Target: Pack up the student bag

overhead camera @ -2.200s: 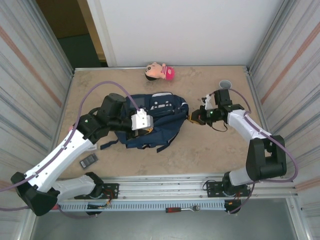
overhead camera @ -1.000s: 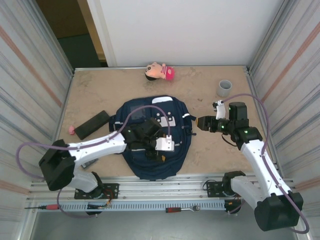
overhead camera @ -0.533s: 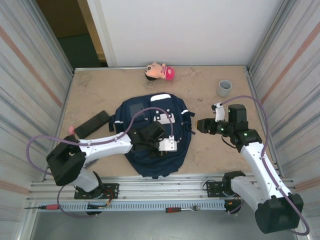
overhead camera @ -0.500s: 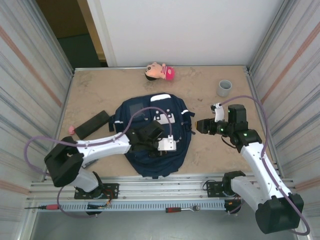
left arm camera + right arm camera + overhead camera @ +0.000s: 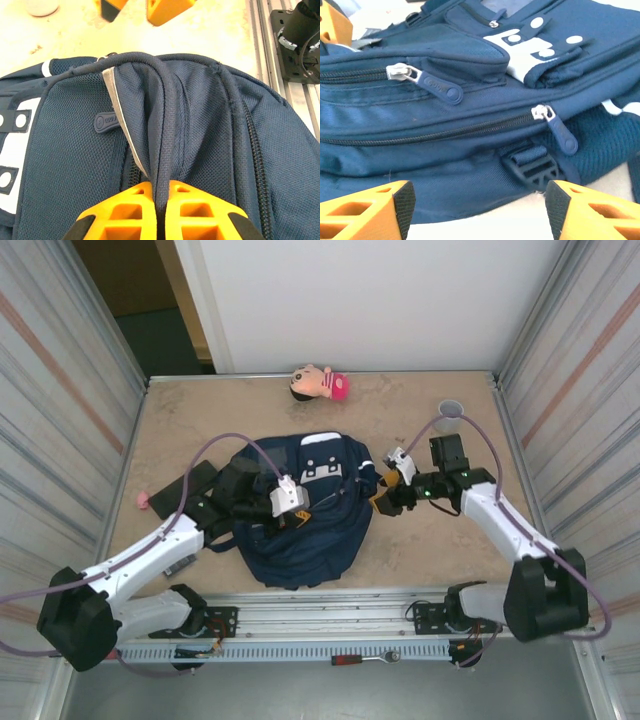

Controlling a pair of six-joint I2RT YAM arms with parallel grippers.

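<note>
Flanking the student bag's (image 5: 312,532) beige table (image 5: 190,425) stand seemingly metal walls (image 5: 50,410).

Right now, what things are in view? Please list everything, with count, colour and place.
backpack: one, navy blue with a white patch, middle of the table.
doll: one, pink clothes, far edge.
cup: one, grey, far right corner.
case: one, black, left of the backpack.
small lump: one, pink, left of the case.
flat gadget: one, dark, near left.
wrench: one, red handle, on the front rail.
left gripper: one, orange fingers, shut on a backpack fold.
right gripper: one, orange fingers, open at the backpack's right side.
</note>
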